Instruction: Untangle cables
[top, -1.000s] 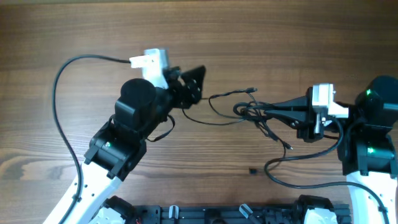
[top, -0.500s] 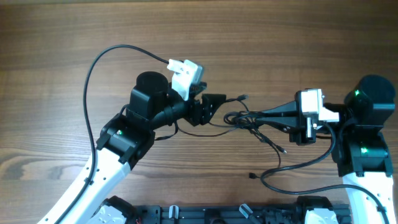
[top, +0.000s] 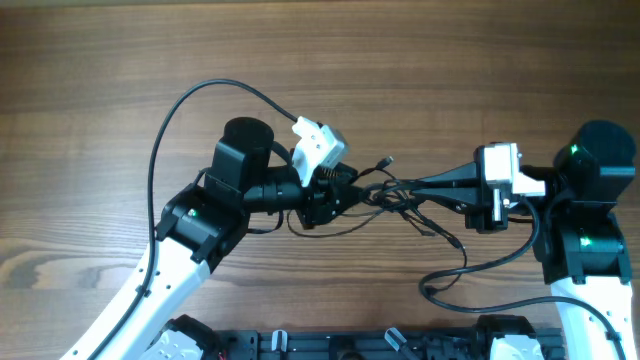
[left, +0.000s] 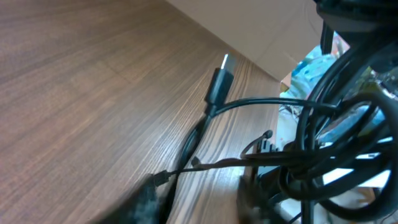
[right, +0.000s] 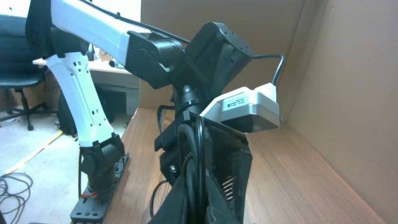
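Pinching the bunch of thin black cables (top: 385, 192) in the right claw (top: 405, 187), tapered dark fingers clenched tight on several strands at once, and seemingly carrying them high above the brown wood-grain surface (top: 120, 90). Pushing in from the opposite side with the left claw (top: 340, 195), almost nose to nose with the right one and keeping the knot between the two. Not managing to tell whether this claw is clenched on a cord or only straddling one, its wrist view giving just a dark blur at the bottom edge.

Finding, just ahead of the left claw, a black moulded plug (left: 219, 84) with a silvery tip, angling up over the surface and crossed by a thinner cord. Noticing a slack loop (top: 330, 232) drooping below the left claw. Noticing too a loose strand (top: 445, 233) trailing away beneath the right claw toward a small plug end.

Expecting almost no weight and no stiffness here: limp, smooth-jacketed cord, probably sliding through a loose pinch and cinching the knot under a hard pull. Judging the best hold to be a single strand right beside the knot, or the moulded plug body, thicker and easier to grasp. Watching for plug ends snagging in loops while drawing apart.
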